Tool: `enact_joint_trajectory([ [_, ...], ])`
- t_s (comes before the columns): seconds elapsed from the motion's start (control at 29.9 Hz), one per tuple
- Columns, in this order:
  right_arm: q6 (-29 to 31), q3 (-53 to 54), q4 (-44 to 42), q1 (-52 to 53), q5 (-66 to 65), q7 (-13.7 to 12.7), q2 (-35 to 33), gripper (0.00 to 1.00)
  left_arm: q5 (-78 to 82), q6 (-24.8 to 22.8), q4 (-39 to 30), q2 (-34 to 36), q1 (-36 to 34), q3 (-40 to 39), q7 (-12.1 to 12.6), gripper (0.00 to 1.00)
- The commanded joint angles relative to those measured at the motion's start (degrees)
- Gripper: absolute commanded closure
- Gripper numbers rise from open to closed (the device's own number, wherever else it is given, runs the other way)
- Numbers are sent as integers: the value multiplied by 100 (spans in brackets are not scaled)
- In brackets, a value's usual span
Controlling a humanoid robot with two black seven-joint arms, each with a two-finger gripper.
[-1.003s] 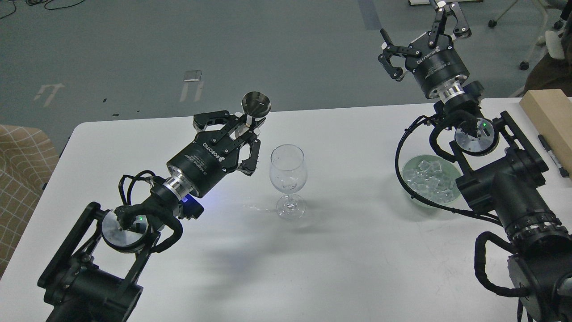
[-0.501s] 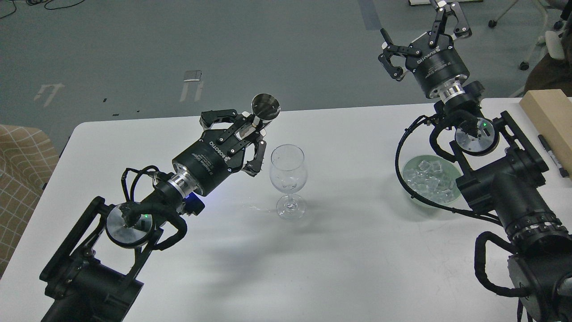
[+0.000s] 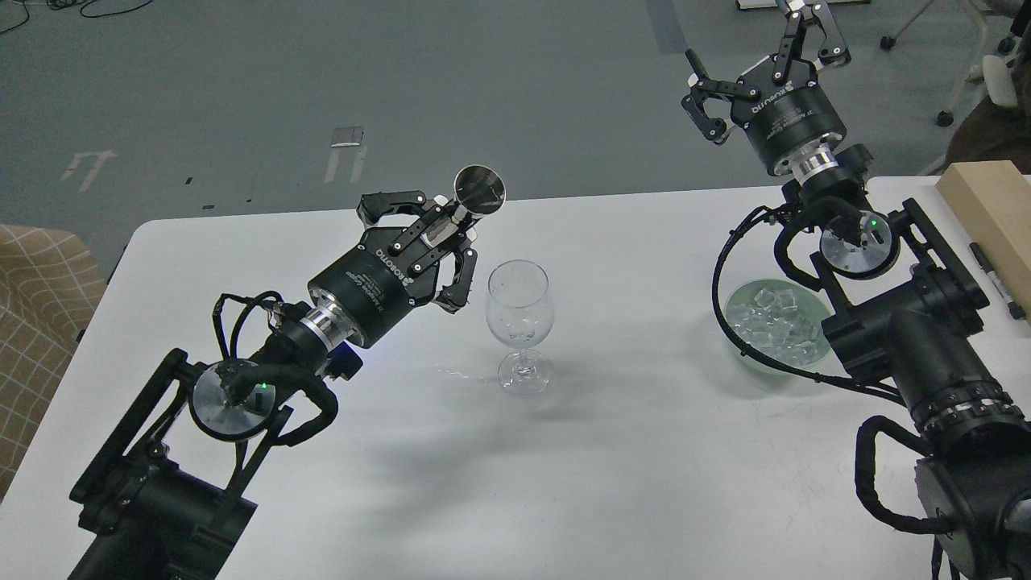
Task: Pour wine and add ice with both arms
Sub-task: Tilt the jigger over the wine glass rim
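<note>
A clear stemmed wine glass (image 3: 519, 322) stands upright in the middle of the white table (image 3: 612, 467); it looks empty apart from droplets. My left gripper (image 3: 448, 227) is shut on a small steel measuring cup (image 3: 478, 190), tilted with its mouth toward the glass, up and left of the glass rim. The ice (image 3: 775, 325) is a heap of clear cubes in a pale green bowl (image 3: 737, 304) at the right, partly hidden by my right arm. My right gripper (image 3: 757, 48) is open and empty, raised beyond the table's far edge.
A light wooden block (image 3: 992, 211) and a black marker (image 3: 997, 280) lie at the table's right edge. A small wet streak (image 3: 455, 373) lies left of the glass foot. A checked fabric seat (image 3: 36, 314) stands to the left of the table.
My left gripper has tipped the steel cup further over toward the glass and shifted slightly. The right arm has barely moved.
</note>
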Motion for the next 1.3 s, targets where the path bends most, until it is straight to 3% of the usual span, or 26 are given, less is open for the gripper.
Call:
enact_joint_trajectory([
  [0.0, 0, 0, -3, 8, 0, 1, 0, 0, 77, 0, -2, 0, -24, 11, 9, 80],
  [1.27, 0, 17, 6, 34, 0, 1, 0, 0, 841, -53, -37, 211, -200, 19, 35, 80],
])
